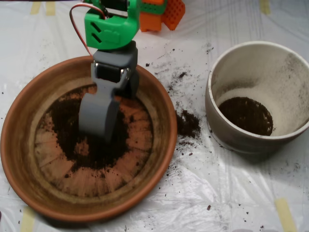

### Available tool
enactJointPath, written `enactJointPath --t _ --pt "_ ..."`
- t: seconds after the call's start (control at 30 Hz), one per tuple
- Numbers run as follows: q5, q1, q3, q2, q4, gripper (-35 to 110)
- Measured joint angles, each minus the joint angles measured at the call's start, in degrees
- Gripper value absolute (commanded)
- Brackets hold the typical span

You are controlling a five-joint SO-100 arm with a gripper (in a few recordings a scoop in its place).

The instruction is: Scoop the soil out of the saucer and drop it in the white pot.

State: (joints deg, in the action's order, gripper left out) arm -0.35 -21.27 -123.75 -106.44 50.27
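Observation:
The terracotta saucer (pixel 19 145) fills the left half of the overhead view. Dark soil (pixel 104 152) lies in a patchy ring on its ridged floor, thin enough in places for the orange clay to show through. My grey scoop (pixel 99 116) hangs from the green arm inside the saucer. It is open, and its front shell is above the soil at the upper middle of the dish. The white pot (pixel 289 82) stands at the right, apart from the saucer. A round layer of soil (pixel 246 115) covers its bottom.
Spilled soil (pixel 187 123) lies on the white plastic sheet between saucer and pot, and crumbs are scattered further up. Orange fingers of another gripper sit at the top edge. Yellow tape strips (pixel 286 215) mark the sheet.

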Motion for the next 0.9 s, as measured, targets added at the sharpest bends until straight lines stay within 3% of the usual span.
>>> enactJointPath --t 0.43,0.9 --pt "-0.9 -2.5 12.2 19.6 1.5 46" --pt "-5.4 -2.4 32.0 36.5 11.8 39"
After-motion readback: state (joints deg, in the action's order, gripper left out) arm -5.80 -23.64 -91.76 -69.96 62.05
